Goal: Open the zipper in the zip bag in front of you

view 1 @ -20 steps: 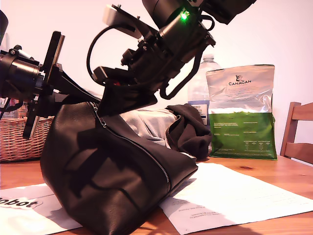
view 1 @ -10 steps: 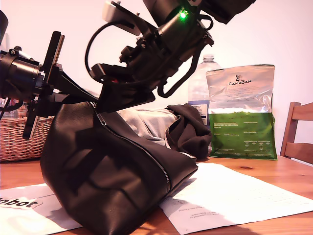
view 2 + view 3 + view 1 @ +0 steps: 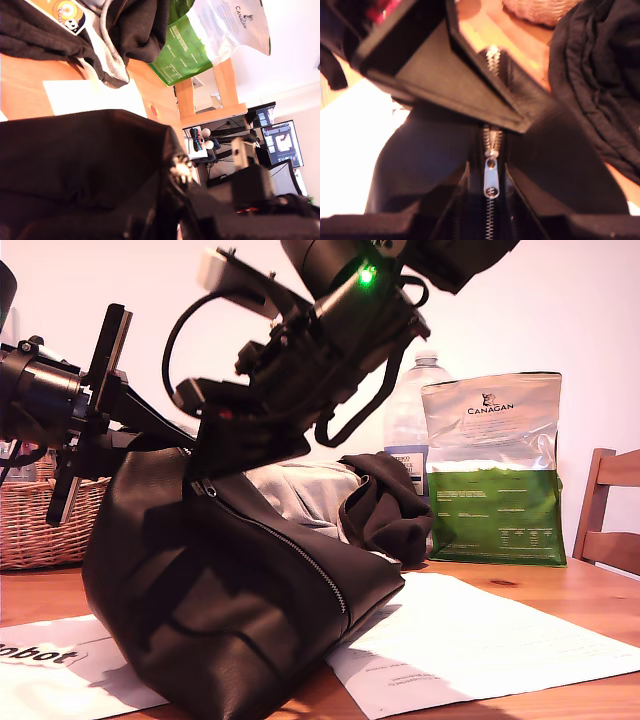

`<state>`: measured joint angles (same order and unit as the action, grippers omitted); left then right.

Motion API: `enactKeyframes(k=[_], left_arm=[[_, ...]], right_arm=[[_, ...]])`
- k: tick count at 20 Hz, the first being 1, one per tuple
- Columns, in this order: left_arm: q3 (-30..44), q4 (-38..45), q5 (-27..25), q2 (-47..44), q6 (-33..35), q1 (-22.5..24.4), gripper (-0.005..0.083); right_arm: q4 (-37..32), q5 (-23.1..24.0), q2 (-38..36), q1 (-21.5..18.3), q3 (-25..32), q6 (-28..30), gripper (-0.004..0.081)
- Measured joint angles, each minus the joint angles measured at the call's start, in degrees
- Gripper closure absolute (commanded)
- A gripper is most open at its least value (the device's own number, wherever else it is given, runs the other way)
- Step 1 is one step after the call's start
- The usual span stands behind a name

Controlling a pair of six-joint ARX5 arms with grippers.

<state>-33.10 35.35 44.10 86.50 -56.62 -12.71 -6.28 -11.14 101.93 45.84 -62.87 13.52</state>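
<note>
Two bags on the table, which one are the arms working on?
The dark leather zip bag with the silver zipper, at the exterior view's left. The CANAGAN foil pouch stands untouched behind, silver and green, no arm near it.

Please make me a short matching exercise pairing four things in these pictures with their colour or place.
Things:
1. zip bag
2. CANAGAN pouch
3. wicker basket
4. water bottle

Descriptions:
A. silver above, green below
B. clear plastic, standing just behind the pouch's edge in the exterior view
C. dark leather, with a silver zipper along its top edge
D. woven, at the exterior view's left edge

Pairs: 1-C, 2-A, 3-D, 4-B
</note>
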Motion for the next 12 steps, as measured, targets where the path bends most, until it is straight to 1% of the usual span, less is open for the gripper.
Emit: enactKeyframes(k=[1,3,7,12], left_arm=[[0.0,-0.15,0.0,0.0,0.0,0.0,0.0797],[0.0,-0.24,-0.02,0.0,0.0,0.0,0.0797],[0.0,-0.24,-0.04,0.0,0.0,0.0,0.0797],[0.0,-0.24,-0.07,0.0,0.02,0.0,0.0797]], right_arm=[[0.0,0.04,0.33,0.0,0.0,-0.02,0.0579],[-0.39,0.46,0.61,0.0,0.0,-0.02,0.0614],[-0.7,0.87,0.7,0.0,0.0,0.0,0.0624],[-0.87,1.03,0.72,0.0,0.0,0.0,0.0688]])
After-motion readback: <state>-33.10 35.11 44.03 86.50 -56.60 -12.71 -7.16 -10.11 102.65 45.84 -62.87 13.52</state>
